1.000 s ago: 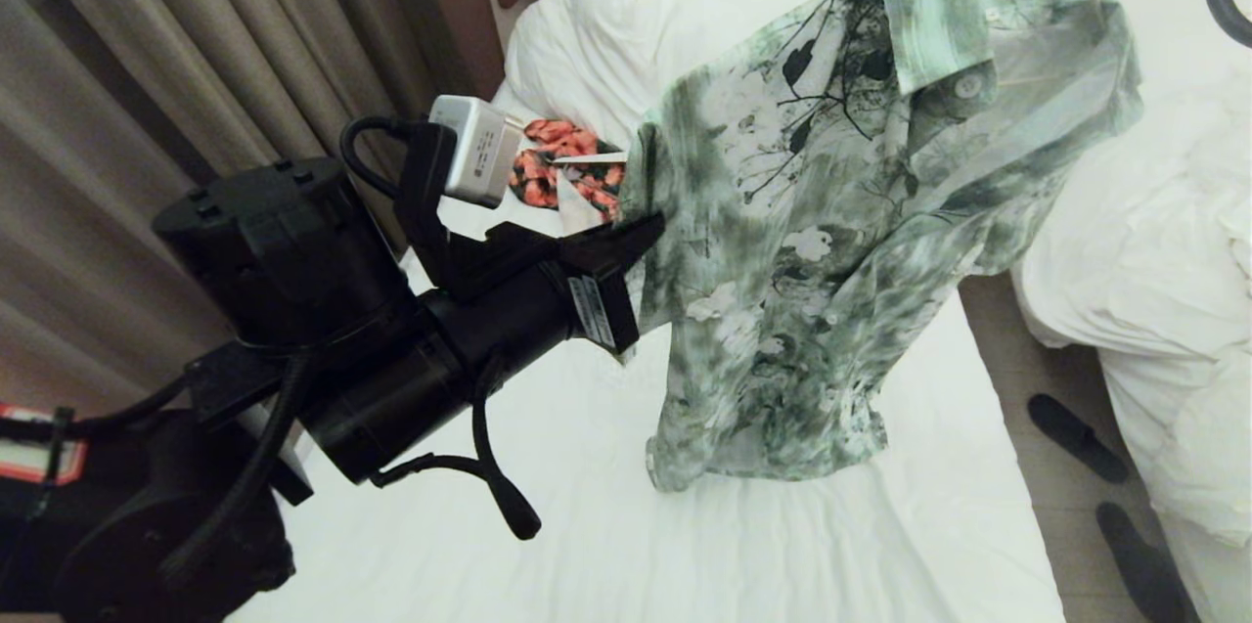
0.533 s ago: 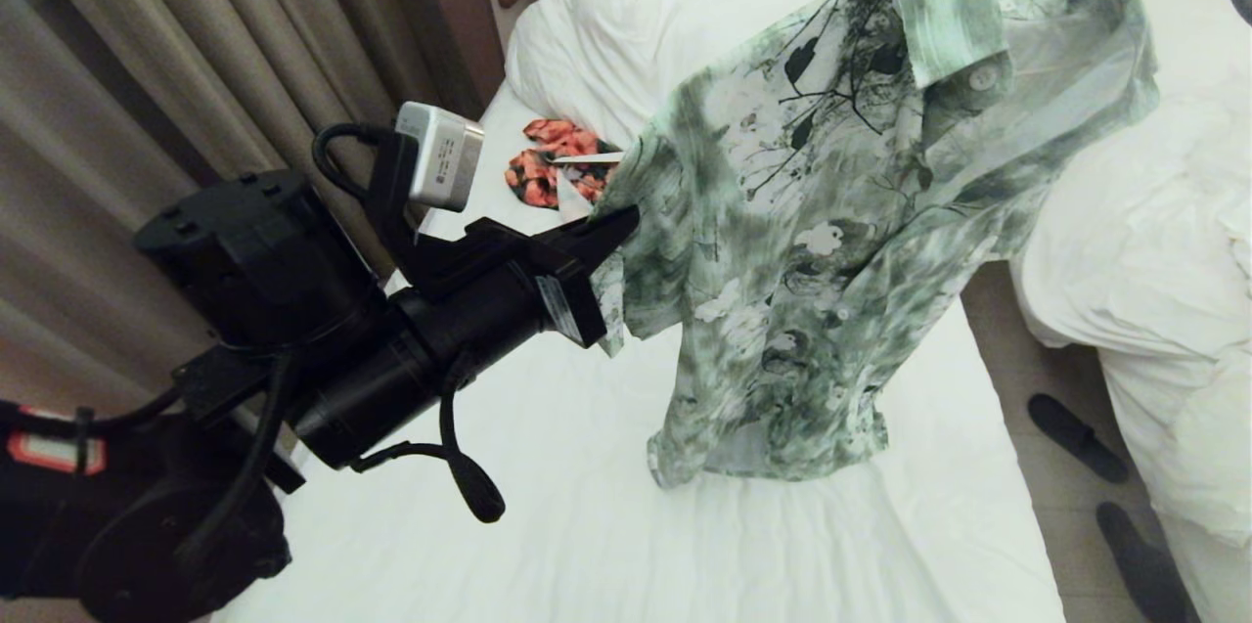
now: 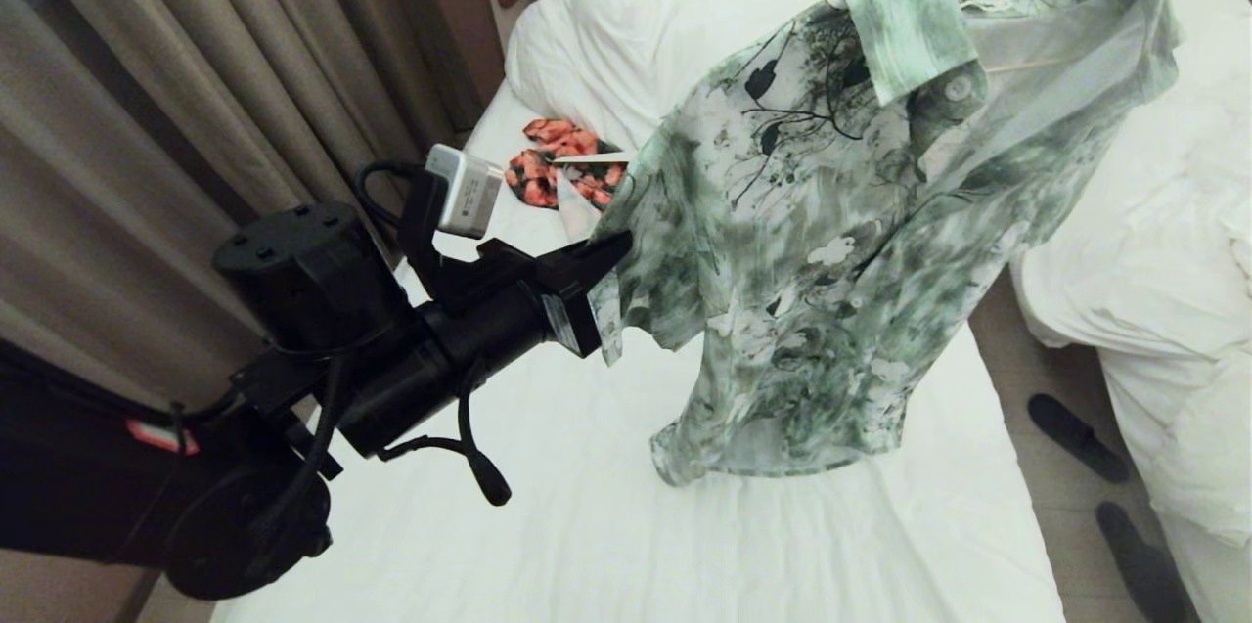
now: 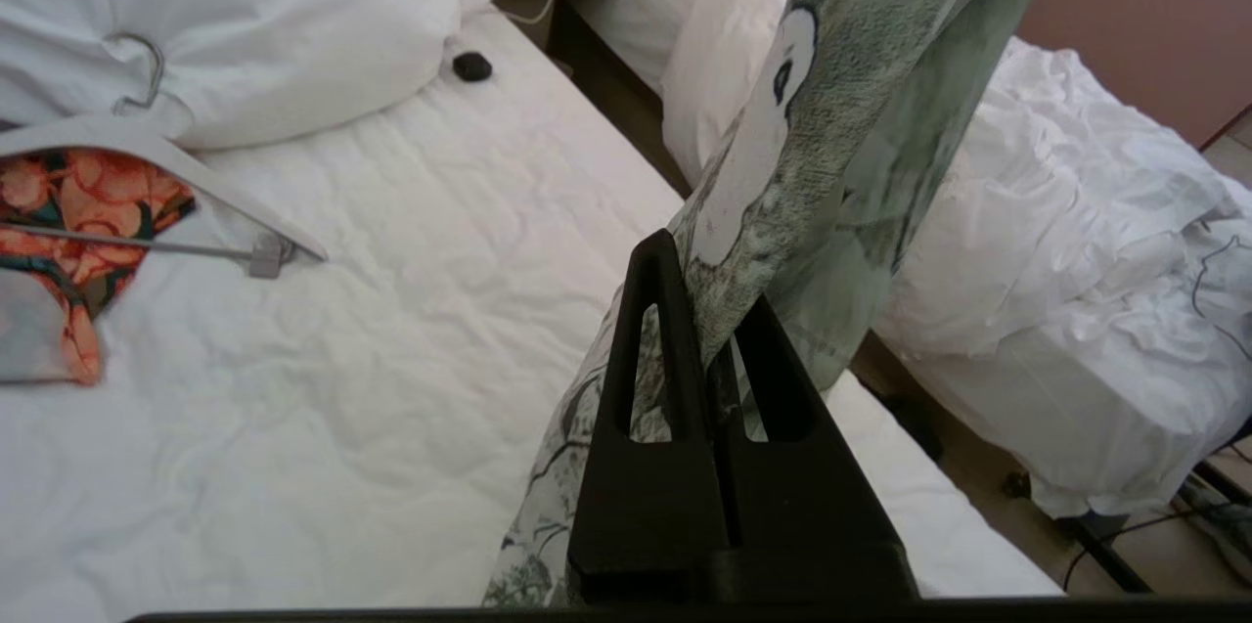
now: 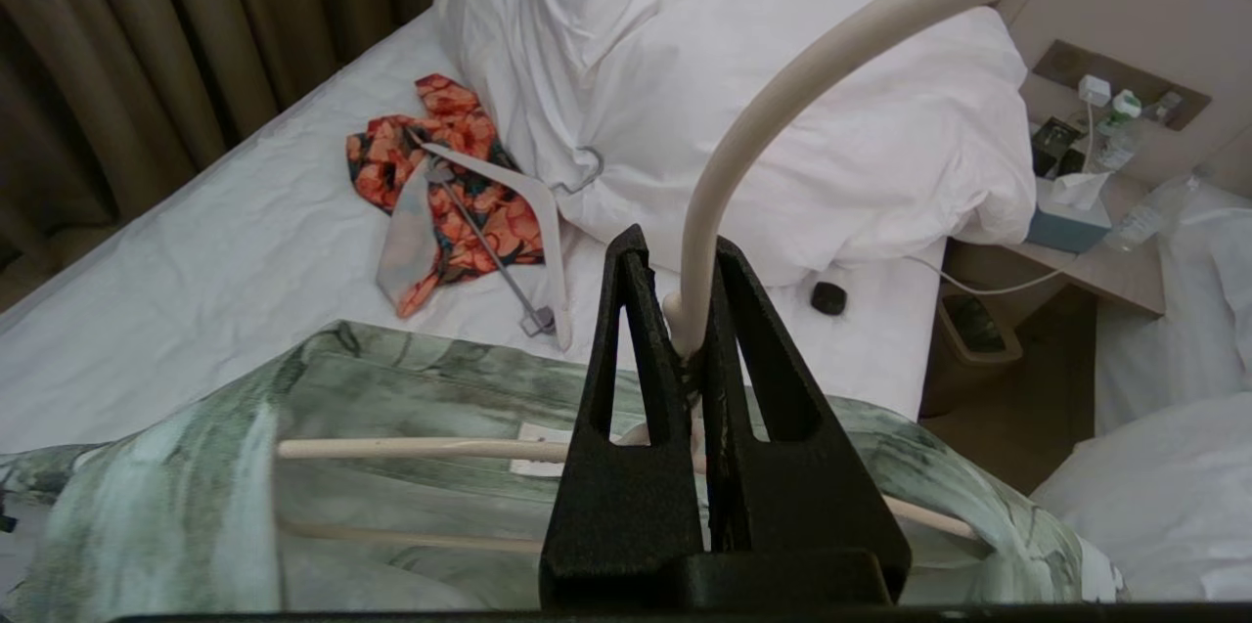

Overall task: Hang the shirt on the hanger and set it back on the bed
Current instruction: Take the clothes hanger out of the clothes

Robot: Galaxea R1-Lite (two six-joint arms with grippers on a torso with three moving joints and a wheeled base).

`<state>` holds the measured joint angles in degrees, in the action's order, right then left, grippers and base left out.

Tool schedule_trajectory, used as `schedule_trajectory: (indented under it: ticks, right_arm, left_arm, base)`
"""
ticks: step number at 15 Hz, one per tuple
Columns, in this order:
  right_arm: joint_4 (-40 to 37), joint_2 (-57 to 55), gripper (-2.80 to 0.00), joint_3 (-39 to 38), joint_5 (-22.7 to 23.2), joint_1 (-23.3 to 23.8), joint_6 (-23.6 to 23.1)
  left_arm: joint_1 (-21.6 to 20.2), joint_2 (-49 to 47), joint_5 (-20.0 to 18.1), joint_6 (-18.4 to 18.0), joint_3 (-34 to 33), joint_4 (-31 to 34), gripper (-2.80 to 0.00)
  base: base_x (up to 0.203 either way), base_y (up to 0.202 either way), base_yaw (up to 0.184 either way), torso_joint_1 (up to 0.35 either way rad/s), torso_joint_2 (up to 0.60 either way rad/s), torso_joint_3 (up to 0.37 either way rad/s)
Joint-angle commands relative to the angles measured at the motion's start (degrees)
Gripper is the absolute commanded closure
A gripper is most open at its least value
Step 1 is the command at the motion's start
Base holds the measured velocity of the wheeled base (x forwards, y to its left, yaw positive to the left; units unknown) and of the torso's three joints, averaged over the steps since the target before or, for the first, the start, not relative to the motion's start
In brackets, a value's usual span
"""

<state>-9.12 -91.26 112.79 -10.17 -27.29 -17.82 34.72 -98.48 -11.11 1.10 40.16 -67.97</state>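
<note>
No readable text anywhere — the sticker (image 3: 585, 323) on the left arm's wrist and the print on its grey camera block (image 3: 468, 203) carry marks too small to make out.

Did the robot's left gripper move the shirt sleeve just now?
Yes. The left gripper, shut on the shirt sleeve, has dropped slightly lower against the orange-red garment.

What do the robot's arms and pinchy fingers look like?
The left arm is chunky, round and black, with looping black cables, a white label and a small silver box on top. The left gripper and right gripper each have two black, pointed, triangle-shaped fingers with long holes cut through them.
</note>
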Motion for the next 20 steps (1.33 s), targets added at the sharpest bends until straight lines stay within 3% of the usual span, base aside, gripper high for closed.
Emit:
schedule_trajectory:
  ticks: [1, 5, 10, 11, 16, 19, 20]
  right_arm:
    - [0.07, 0.12, 0.0, -0.02, -0.03, 0.53, -0.11]
    - [-0.18, 0.38, 0.0, -0.11, 0.23, 1.54, -0.11]
    - [-0.29, 0.38, 0.0, -0.2, 0.24, 1.45, -0.11]
    - [-0.29, 0.38, 0.0, -0.29, 0.24, 1.45, -0.11]
    - [-0.29, 0.38, 0.0, -0.29, 0.06, 1.6, -0.11]
    - [-0.37, 0.47, 0.0, -0.29, -0.03, 2.69, -0.11]
    - [-0.32, 0.41, 0.0, -0.29, -0.03, 3.41, -0.11]
  left_arm:
    - [-0.18, -1.18, -0.04, -0.04, 0.13, -0.2, 0.0]
    - [0.72, 3.86, 1.08, -0.05, 1.9, 7.8, 0.0]
    - [0.97, 5.8, 1.5, 0.2, 2.23, 8.55, 0.0]
    - [1.12, 6.28, 1.57, 0.17, 2.01, 8.58, -2.8]
    - [0.07, 6.72, 0.98, 0.29, 1.86, 8.45, -2.8]
    - [-5.87, 8.14, -3.83, 1.0, 2.0, 8.35, -2.8]
    - [-7.92, 8.38, -4.9, 2.74, 2.44, 8.22, -2.8]
  base:
    - [0.0, 0.0, 0.0, 0.0, 0.0, 0.0]
    - [0.0, 0.0, 0.0, 0.0, 0.0, 0.0]
    - [0.0, 0.0, 0.0, 0.0, 0.0, 0.0]
    - [0.0, 0.0, 0.0, 0.0, 0.0, 0.0]
    - [0.0, 0.0, 0.0, 0.0, 0.0, 0.0]
    - [0.0, 0.0, 0.0, 0.0, 0.0, 0.0]
    - [0.0, 0.0, 0.0, 0.0, 0.0, 0.0]
